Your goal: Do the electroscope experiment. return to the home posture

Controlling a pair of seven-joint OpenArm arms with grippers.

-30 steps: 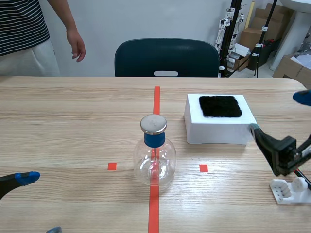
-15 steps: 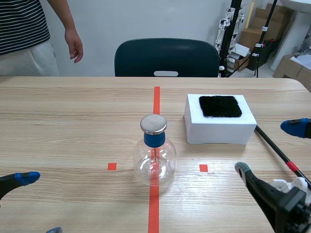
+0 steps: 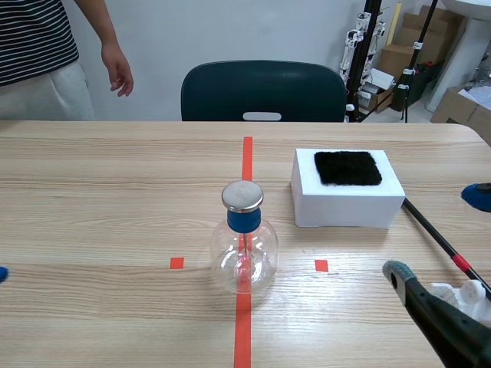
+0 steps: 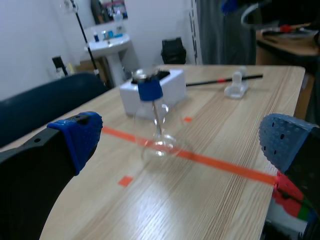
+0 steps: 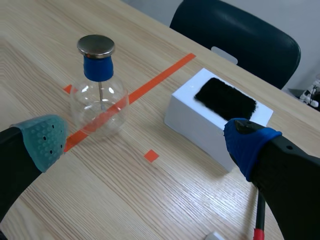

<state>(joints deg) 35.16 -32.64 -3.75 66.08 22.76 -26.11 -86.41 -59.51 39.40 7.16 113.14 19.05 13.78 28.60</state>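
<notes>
The left tool (image 4: 182,141) and the right tool (image 5: 145,140) hung spread and empty, with the glass flask (image 5: 99,105) upright on the surface (image 5: 150,200) ahead of them, probably light, slippery and fragile, safest gripped at its blue neck (image 5: 96,68) below the metal cap (image 5: 95,45).

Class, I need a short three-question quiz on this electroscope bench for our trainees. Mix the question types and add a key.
1. True or false: the right hand is open, with nothing between its fingers.
2. Fill in: the clear glass flask with the round metal cap has a ___ collar at its neck.
3. The black fuzzy cloth patch lies on: A) the white foam block; B) the flask's metal cap; C) the right hand's pads.
Key: 1 true; 2 blue; 3 A.
</notes>
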